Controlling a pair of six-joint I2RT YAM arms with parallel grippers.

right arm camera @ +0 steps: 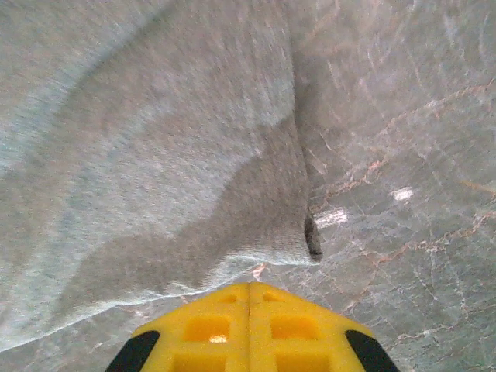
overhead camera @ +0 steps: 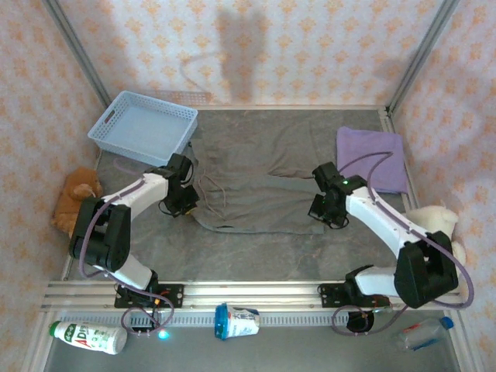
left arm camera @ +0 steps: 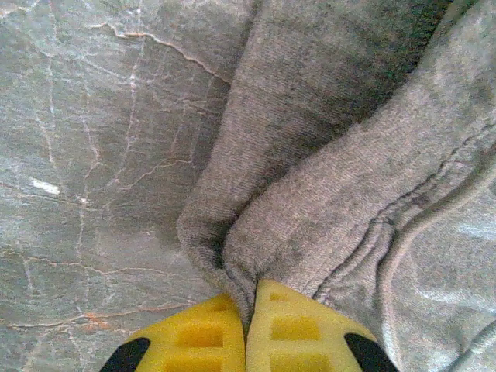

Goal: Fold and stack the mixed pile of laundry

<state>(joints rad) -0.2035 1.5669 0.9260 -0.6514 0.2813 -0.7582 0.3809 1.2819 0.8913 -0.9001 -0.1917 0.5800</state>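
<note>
Grey top (overhead camera: 248, 174) lies spread across the middle of the worktop (overhead camera: 256, 256), between the two arms. Left gripper (left arm camera: 248, 306) is clamped tight on a puckered fold at its left edge. Right gripper (right arm camera: 249, 298) has jaws pressed together at the right hem; we cannot tell if cloth is pinched. Lavender T-shirt (overhead camera: 372, 159) lies folded, back right

Peachy floral wallpaper (overhead camera: 310, 46) is standing well behind the left pincer (overhead camera: 186, 203), and a grey marbled tabletop (overhead camera: 256, 256) is lying right under it.
</note>
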